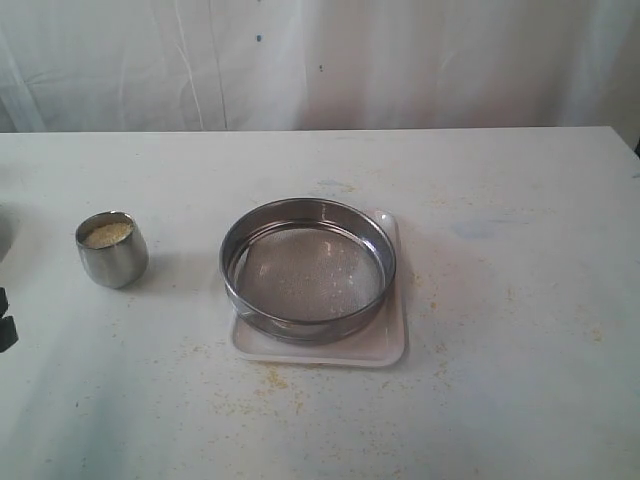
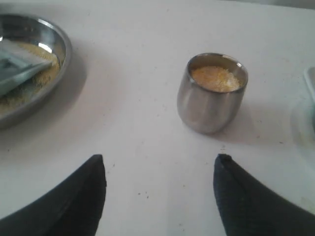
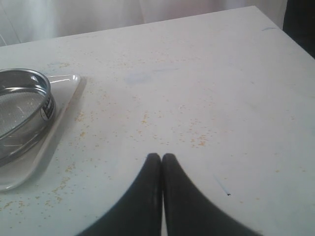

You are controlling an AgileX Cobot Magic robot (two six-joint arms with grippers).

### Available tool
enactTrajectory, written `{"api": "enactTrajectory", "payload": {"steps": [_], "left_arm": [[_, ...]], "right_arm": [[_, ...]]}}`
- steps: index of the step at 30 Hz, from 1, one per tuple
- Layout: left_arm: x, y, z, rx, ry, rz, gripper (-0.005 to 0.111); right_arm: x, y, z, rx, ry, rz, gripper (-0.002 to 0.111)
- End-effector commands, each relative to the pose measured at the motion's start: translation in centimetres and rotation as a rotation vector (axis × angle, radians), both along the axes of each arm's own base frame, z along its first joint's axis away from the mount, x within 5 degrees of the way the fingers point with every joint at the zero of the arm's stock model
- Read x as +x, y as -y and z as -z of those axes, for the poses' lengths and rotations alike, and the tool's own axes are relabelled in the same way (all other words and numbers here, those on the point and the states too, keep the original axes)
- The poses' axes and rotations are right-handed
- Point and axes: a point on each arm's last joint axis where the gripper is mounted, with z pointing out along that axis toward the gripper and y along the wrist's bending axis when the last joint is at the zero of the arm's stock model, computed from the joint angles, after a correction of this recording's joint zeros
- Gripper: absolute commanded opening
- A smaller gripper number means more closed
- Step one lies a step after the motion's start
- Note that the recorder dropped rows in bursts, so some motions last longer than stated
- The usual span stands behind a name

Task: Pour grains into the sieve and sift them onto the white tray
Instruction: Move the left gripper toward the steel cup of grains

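Left gripper (image 2: 160,158) spread wide, facing the steel cup (image 2: 212,105) of grains (image 2: 215,78); right gripper (image 3: 162,156) closed, empty. Centre your grasp on the steel cup, then carry it level to the sieve (image 1: 308,270) on the white tray (image 1: 392,345).

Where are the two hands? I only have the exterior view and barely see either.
Observer: The left hand is open, facing the steel cup without touching it.
Operator: And the right?
Observer: The right hand is shut on nothing, over the table beside the white tray.
Operator: Anything past the cup, off my left edge?
Observer: A steel dish holding more grains.
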Motion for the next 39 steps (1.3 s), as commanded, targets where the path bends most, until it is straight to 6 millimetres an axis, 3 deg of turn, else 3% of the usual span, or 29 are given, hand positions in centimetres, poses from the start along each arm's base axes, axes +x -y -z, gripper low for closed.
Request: {"api": "enactTrajectory", "payload": {"steps": [1,7,15,22,30,39], "left_arm": [[-0.1,0.6,-0.3,0.057,0.103,0.086,0.066],[1.2,1.0,0.7,0.082,0.101,0.118,0.069],[5.0,1.5,3.0,0.106,0.073,0.128,0.072],[5.7,1.9,2.7,0.154,0.145,0.168,0.070],[6.3,1.7,4.8,0.068,0.040,0.109,0.099],[9.9,2.6,6.6,0.064,0.002,0.157,0.101]], "right_arm": [[0.0,0.0,0.2,0.002,-0.006,0.002,0.000],[0.0,0.0,0.2,0.002,-0.006,0.002,0.000],[0.0,0.0,0.2,0.002,-0.006,0.002,0.000],[0.0,0.0,0.2,0.002,-0.006,0.002,0.000],[0.0,0.0,0.2,0.002,-0.006,0.002,0.000],[0.0,0.0,0.2,0.002,-0.006,0.002,0.000]]}}
